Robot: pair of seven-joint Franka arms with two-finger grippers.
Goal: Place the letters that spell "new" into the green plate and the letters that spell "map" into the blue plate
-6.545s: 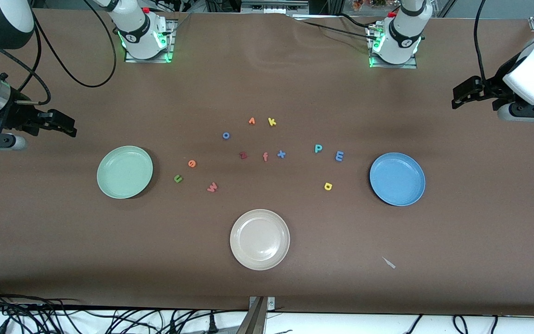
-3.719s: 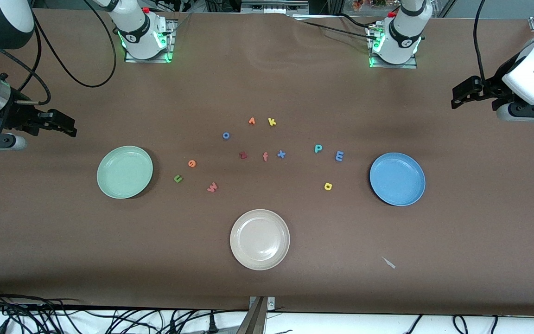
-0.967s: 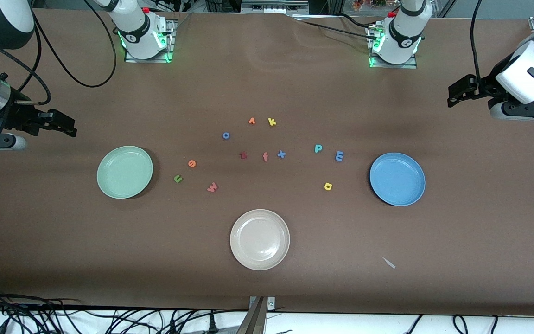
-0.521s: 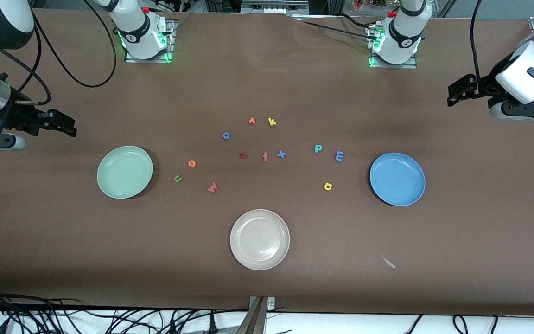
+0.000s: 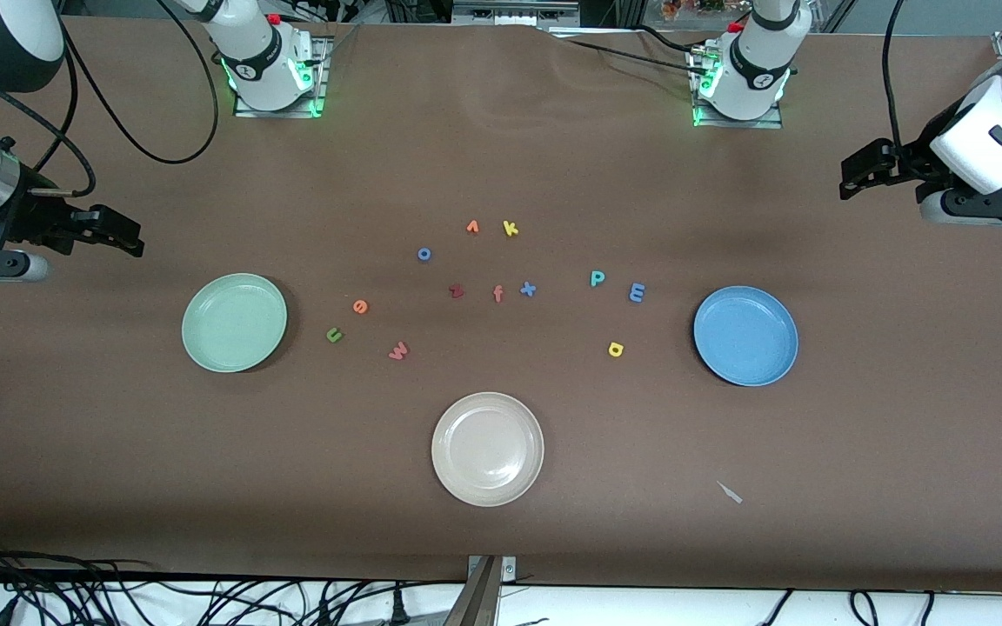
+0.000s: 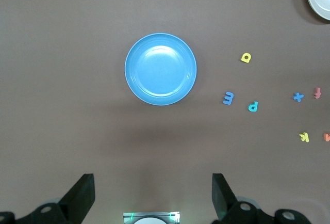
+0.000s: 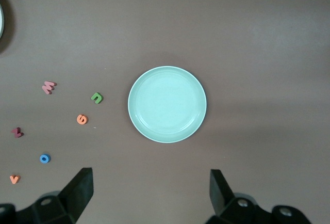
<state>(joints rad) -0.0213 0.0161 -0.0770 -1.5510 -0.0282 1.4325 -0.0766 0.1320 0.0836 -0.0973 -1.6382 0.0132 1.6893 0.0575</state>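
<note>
My left gripper [image 5: 853, 174] is hanging over the table's edge at my left arm's end, jaws spread wide and holding nothing; in my left wrist view only the two dark fingertips [image 6: 82, 195] are showing, the rest cut off. My right gripper [image 5: 129, 239] is hanging over the table at the other end, jaws equally apart and empty, its fingertips [image 7: 77, 190] likewise cropped. That arm is waiting.

Taking the beige plate [image 5: 487, 449] as my landmark: both wrist views are clipping it to a sliver of rim. The green plate [image 5: 234, 322] is lying farther from the front camera than it, toward my right arm's end, empty. Between the two are sitting the green n [image 5: 334, 335], the orange e [image 5: 360, 306] and the salmon w [image 5: 398, 350]. The blue plate [image 5: 745, 336] is lying toward my left arm's end, also empty, with the yellow a [image 5: 615, 349], teal p [image 5: 597, 278] and blue m [image 5: 637, 292] between it and the landmark's line. The small letters are hard to read, some appearing turned.

Compared with half a second ago, nothing is moving: both grippers and every letter are staying put.
</note>
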